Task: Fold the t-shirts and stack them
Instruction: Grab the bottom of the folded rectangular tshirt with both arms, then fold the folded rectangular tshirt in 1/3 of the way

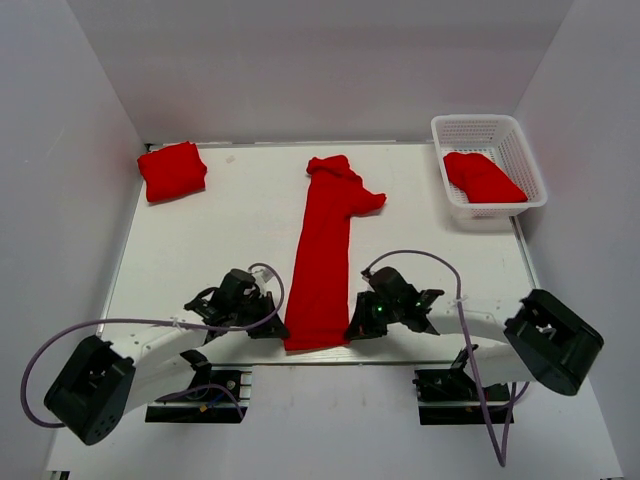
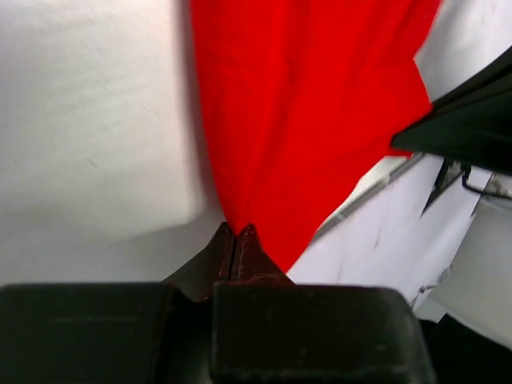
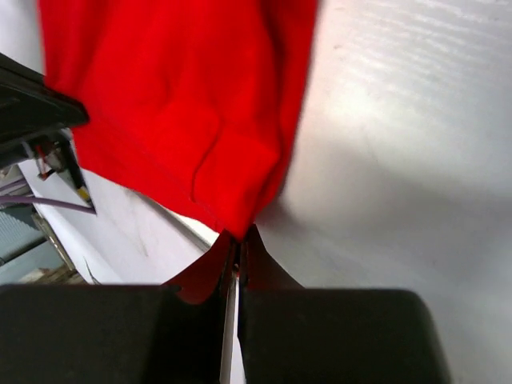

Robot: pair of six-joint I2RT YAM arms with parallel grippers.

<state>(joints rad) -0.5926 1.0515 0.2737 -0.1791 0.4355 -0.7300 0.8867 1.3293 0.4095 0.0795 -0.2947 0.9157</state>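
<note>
A red t-shirt (image 1: 324, 250), folded into a long narrow strip, lies down the middle of the table, sleeves bunched at its far end. My left gripper (image 1: 278, 328) is shut on its near left corner; the left wrist view shows the cloth (image 2: 304, 120) pinched at the fingertips (image 2: 250, 240). My right gripper (image 1: 352, 330) is shut on its near right corner; the right wrist view shows the cloth (image 3: 184, 104) pinched there. A folded red t-shirt (image 1: 172, 171) lies at the far left. Another red t-shirt (image 1: 482, 177) lies in the basket.
The white lattice basket (image 1: 490, 128) stands at the far right corner. White walls enclose the table on three sides. The table's near edge (image 1: 320, 362) runs just in front of the strip's near end, with the arm bases below it.
</note>
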